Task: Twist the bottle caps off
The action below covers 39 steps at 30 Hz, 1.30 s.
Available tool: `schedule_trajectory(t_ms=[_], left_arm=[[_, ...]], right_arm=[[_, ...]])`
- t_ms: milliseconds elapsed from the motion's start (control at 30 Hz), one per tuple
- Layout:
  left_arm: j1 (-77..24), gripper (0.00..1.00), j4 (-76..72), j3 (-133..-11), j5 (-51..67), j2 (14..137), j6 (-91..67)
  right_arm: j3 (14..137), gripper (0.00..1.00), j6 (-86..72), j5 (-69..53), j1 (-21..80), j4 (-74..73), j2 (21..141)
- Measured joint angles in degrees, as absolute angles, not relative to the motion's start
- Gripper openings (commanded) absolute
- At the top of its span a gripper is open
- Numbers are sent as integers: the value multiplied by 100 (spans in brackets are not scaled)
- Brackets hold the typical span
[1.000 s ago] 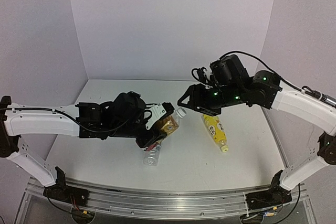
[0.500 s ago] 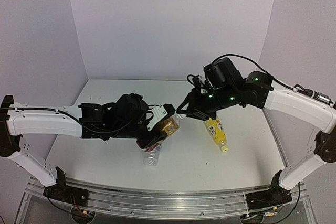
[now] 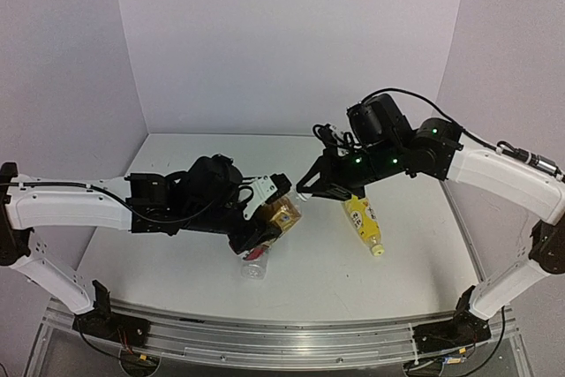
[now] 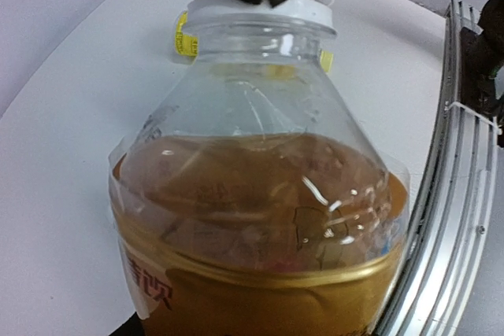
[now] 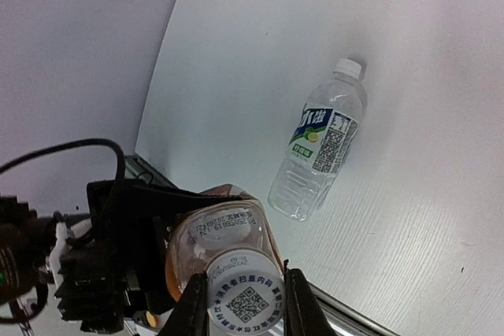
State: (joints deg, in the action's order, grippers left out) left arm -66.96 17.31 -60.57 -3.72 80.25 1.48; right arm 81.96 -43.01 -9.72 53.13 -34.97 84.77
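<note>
Over the desk (image 3: 177,262), our left gripper (image 3: 265,212) has its jaws clamped round the amber bottle (image 4: 260,218), and our right gripper (image 3: 306,190) has its jaws closed on the white cap (image 5: 246,293). We'd twist straight along the neck and not bend it. The clear bottle (image 5: 319,151) lies just below the amber one and the yellow bottle (image 3: 364,222) to its right. Neither looks in our way.

Robotics lab test cell. Plain pale backdrop panels (image 3: 291,41) box in white desk (image 3: 159,262); left arm (image 3: 62,207), right arm (image 3: 508,174) bolted to aluminium rail (image 3: 282,337) at near edge.
</note>
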Motion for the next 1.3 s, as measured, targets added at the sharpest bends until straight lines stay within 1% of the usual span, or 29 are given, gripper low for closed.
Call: schedule_trajectory(t_ms=[200, 333, 533, 700, 733, 800, 833, 867, 900, 933, 967, 1200, 1300], left_arm=[[-6673, 0, 1450, -5605, 1019, 7403, -123], [-6683, 0, 1280, -5450, 1820, 7280, -304], [-6708, 0, 1247, -5367, 2464, 7274, -385], [-6740, 0, 1230, -5349, 2712, 7239, -454], [-6741, 0, 1231, -5348, 2723, 7225, -458], [-6742, 0, 1232, -5347, 2729, 7210, -460], [-6742, 0, 1233, -5347, 2727, 7206, -458], [-6742, 0, 1234, -5347, 2720, 7205, -457], [-6742, 0, 1214, -5347, 2702, 7205, -447], [-6742, 0, 1165, -5347, 2671, 7205, -427], [-6736, 0, 1044, -5349, 2640, 7205, -400], [-6704, 0, 745, -5349, 2124, 7203, -155], [-6711, 0, 817, -5426, 1548, 7260, -128]], right_arm=[[7991, 0, -2639, -2281, 5319, -3495, 8084], [7818, 0, -1737, -3083, 5302, -3518, 7910], [7584, 0, -737, -3876, 5253, -3514, 7838], [7500, 1, -296, -4192, 5253, -3456, 7800], [7500, 6, -262, -4217, 5253, -3436, 7800], [7500, 24, -202, -4238, 5253, -3400, 7800], [7500, 37, -193, -4239, 5253, -3394, 7800], [7500, 54, -184, -4232, 5253, -3391, 7800], [7500, 73, -184, -4229, 5255, -3390, 7800], [7500, 83, -196, -4237, 5261, -3394, 7800], [7500, 88, -217, -4228, 5288, -3424, 7801], [7741, 91, -360, -3736, 5382, -3566, 7782], [7776, 92, -654, -3054, 5382, -3583, 7656]])
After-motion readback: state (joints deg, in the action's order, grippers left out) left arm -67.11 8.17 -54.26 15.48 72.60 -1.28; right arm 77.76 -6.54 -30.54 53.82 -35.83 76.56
